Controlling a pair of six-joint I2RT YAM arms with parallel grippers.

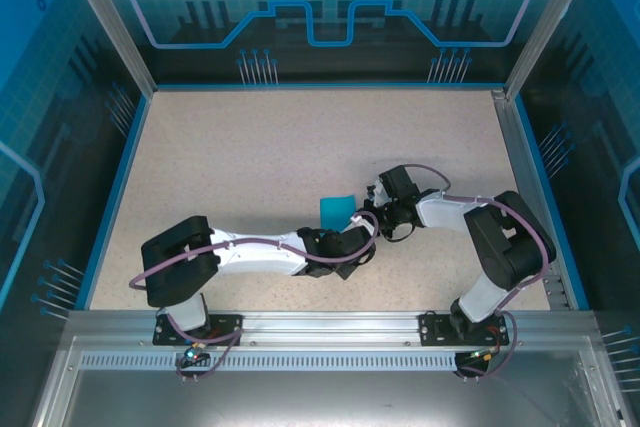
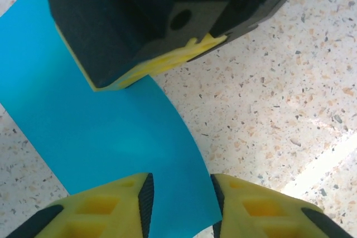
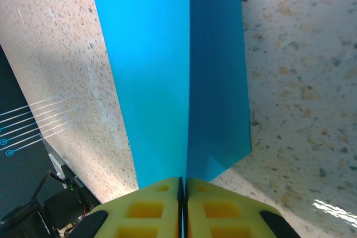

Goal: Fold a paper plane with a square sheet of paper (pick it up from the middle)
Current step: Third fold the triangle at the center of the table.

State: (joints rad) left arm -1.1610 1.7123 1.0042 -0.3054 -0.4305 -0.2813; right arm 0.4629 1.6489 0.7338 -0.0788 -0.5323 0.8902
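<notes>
At the middle of the table (image 1: 250, 147), seen from above, the two arms meet over the square sheet of paper (image 1: 337, 212). It is a small cyan patch just beyond the left gripper (image 1: 360, 234) and close beside the right gripper (image 1: 383, 210); the jaws are too small there to read. In the left wrist view the sheet (image 2: 100, 132) shows as a curved band over the speckled top. Its far end is clamped in the right gripper (image 2: 162, 62) and its near end lies in the gap of the left gripper (image 2: 181, 190), whose jaws stand partly apart and straddle the strip without pinching it. In the right wrist view the right gripper (image 3: 183, 189) is clenched tight on the paper (image 3: 167, 71), pads together, with a sharp centre crease running straight up from the seam. I judge that the first lengthwise fold is made and held. The next move calls for the left jaws to close on the near end or press along the crease while the right one keeps the layers aligned, since thin paper skews easily.
</notes>
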